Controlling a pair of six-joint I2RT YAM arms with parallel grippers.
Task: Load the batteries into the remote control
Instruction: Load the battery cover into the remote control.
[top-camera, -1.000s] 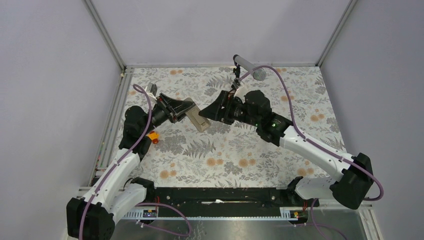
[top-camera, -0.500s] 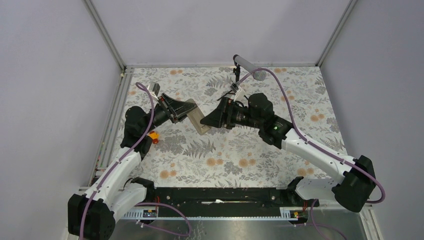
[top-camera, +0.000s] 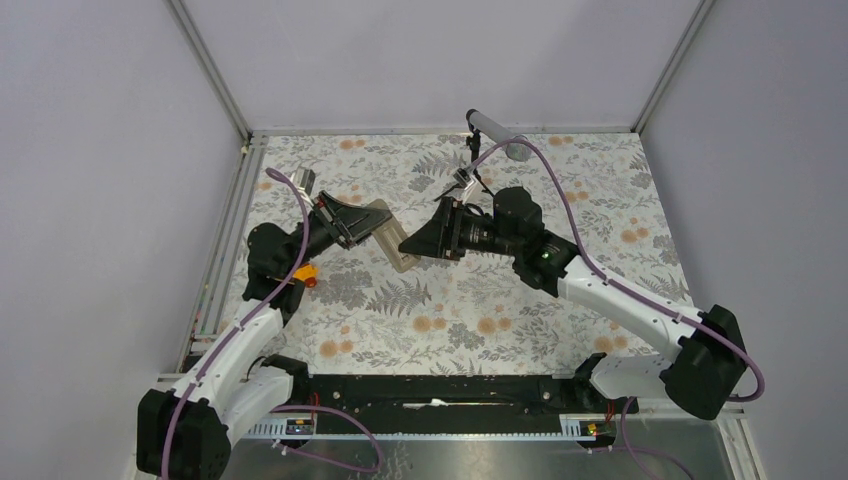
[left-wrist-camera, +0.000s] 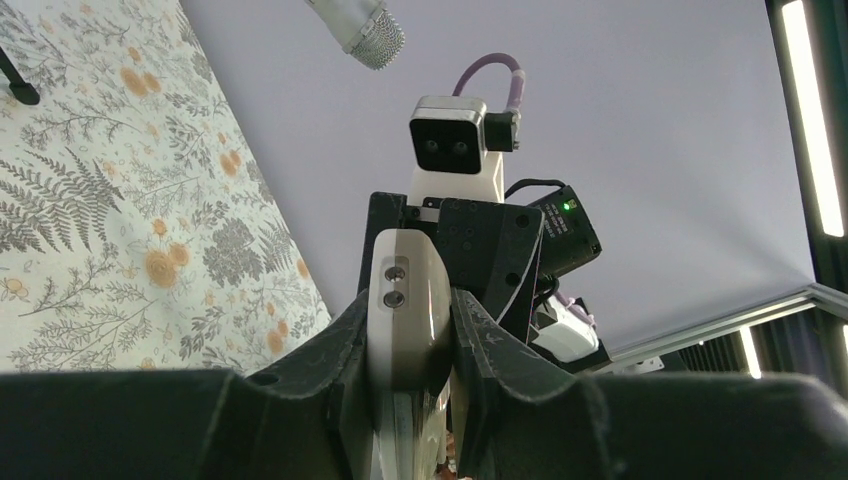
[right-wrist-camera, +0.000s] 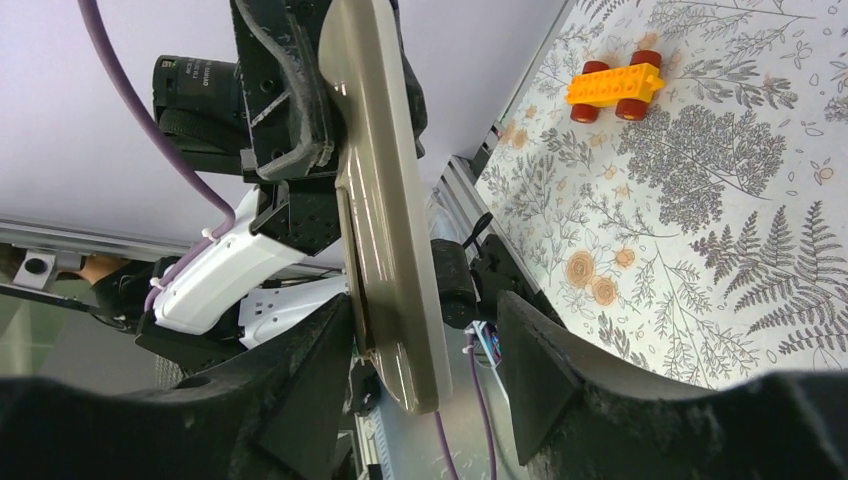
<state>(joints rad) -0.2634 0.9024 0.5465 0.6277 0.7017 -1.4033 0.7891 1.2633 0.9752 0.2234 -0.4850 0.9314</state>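
Note:
The remote control (top-camera: 392, 243) is a beige-grey oblong held up off the table, tilted, between the two arms. My left gripper (top-camera: 372, 222) is shut on its upper end. The left wrist view shows the remote (left-wrist-camera: 405, 290) edge-on, pinched between the two fingers of my left gripper (left-wrist-camera: 408, 312). My right gripper (top-camera: 409, 243) is open around its lower end. In the right wrist view the remote (right-wrist-camera: 385, 210) lies against the left finger, with a gap to the right finger of my right gripper (right-wrist-camera: 425, 335). No batteries show in any view.
An orange toy car (top-camera: 305, 272) sits on the floral mat by the left arm, and it also shows in the right wrist view (right-wrist-camera: 612, 88). A grey microphone on a small stand (top-camera: 498, 135) is at the back. Metal frame rails edge the mat.
My right gripper has moved slightly toward the bottom of the top view and partly closed its fingers around the remote's lower end. The left arm has shifted slightly while holding the remote.

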